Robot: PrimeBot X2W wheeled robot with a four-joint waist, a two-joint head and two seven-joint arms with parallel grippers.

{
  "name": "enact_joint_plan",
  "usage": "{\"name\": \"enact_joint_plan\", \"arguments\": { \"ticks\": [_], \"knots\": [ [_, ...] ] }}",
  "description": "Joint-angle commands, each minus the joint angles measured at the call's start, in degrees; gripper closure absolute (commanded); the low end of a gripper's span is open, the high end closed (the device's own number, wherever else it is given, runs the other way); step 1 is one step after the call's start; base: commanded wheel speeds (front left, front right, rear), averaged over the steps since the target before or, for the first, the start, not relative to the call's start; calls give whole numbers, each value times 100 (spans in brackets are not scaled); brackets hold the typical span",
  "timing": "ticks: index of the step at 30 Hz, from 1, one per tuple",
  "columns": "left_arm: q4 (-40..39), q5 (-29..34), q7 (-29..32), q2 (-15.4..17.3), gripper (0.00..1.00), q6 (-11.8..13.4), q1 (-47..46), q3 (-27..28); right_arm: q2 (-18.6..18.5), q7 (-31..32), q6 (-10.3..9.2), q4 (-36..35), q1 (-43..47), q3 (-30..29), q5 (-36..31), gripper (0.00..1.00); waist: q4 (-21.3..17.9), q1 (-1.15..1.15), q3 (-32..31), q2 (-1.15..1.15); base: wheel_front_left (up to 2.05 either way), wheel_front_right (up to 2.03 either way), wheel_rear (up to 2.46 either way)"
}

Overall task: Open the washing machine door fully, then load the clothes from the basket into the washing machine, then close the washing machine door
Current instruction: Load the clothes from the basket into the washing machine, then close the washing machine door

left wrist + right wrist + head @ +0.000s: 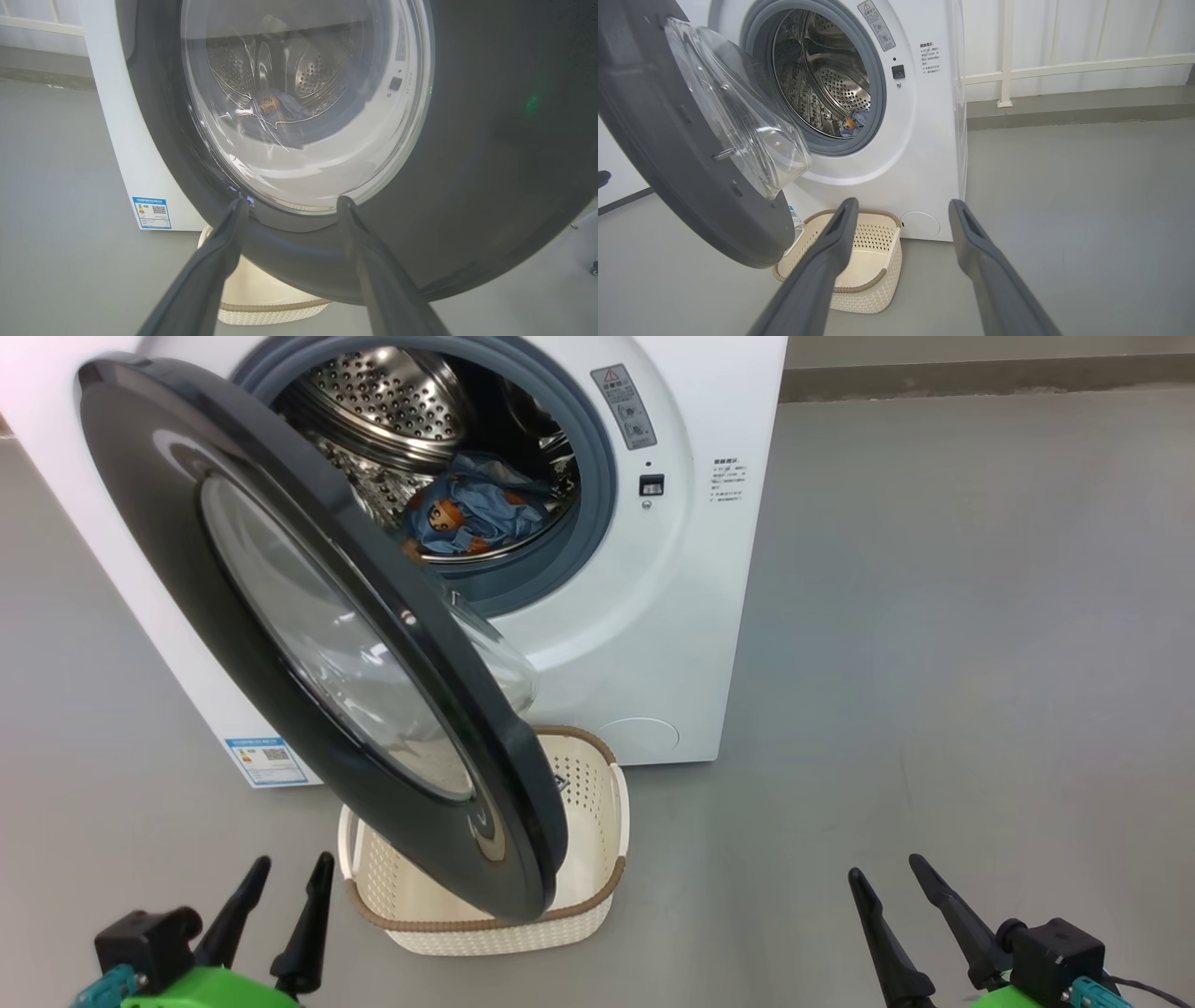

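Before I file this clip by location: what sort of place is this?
Likely a laundry area: a white front-loading washing machine on bare grey floor, a perforated basket before it, a white railing nearby.

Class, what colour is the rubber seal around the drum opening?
Grey-blue rubber seal, clearest in the right wrist view.

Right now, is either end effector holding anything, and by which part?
Nothing is held: the left end effector and the right end effector both stand open and empty.
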Motion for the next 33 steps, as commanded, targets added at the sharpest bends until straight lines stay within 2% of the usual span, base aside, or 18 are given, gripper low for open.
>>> {"name": "enact_joint_plan", "arguments": {
  "ticks": [1, 9, 12, 20, 33],
  "knots": [
    [-70, 96, -70, 169, 0, -13, -73, 225, -68, -28, 9, -153, -46, 87, -91, 0, 5, 0, -2, 0, 0, 0, 0],
    [-280, 1107, -77, -173, 0, -14, 422, 853, -69, -28, 9, -150, 10, -11, -120, 0, 47, 0, -23, 0, 0, 0, 0],
    [-322, 1300, -78, -304, 0, -14, 589, 1004, -73, -28, 9, -133, 19, -44, -140, 0, 67, 0, -31, 0, 0, 0, 0],
    [-457, 1623, -78, -537, 0, -14, 861, 1309, -72, -28, 9, -89, 28, -165, -256, 0, 106, 0, -29, 0, 0, 0, 0],
    [-647, 1826, -78, -623, 0, -14, 975, 1432, 33, -28, 9, 112, 104, -440, -545, 0, 137, 0, -59, 0, 0, 0, 0]
  ]
}}
